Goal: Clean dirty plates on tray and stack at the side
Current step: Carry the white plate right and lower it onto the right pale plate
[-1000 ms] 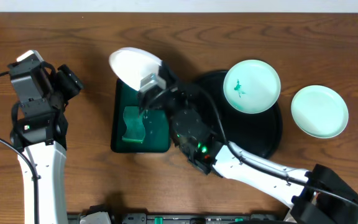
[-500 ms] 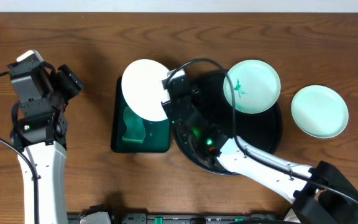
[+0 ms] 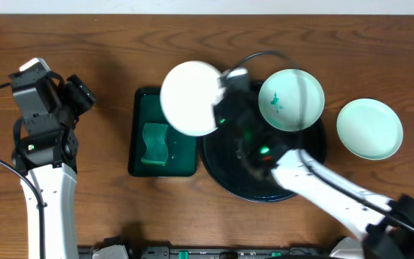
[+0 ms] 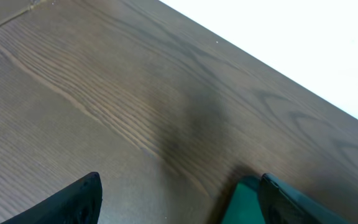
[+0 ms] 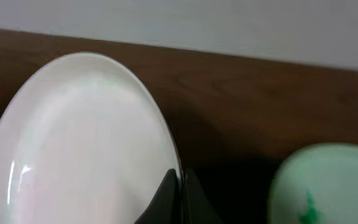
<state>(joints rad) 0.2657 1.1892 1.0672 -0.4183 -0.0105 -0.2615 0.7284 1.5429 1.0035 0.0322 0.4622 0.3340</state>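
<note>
My right gripper [image 5: 176, 190] is pinching the rim of the white plate [image 3: 189, 97], with its fingers squeezed tight on it. A second ago this plate was tipping over the far end of the green tray [image 3: 139, 164], by the sponge [image 3: 155, 142]. Now it is sliding right, over the edge of the black tray [image 3: 315, 155]. I think it is wiped and is going to the clean plate [image 3: 369, 128] on the table [image 3: 106, 43]. The smeared plate [image 3: 291, 99] is sitting in between, so I am needing to stay high. My left gripper [image 4: 179, 202] is waiting wide open, well apart.

Robotics lab: cabled arms [image 3: 45, 187] on wooden table [image 3: 99, 50].
</note>
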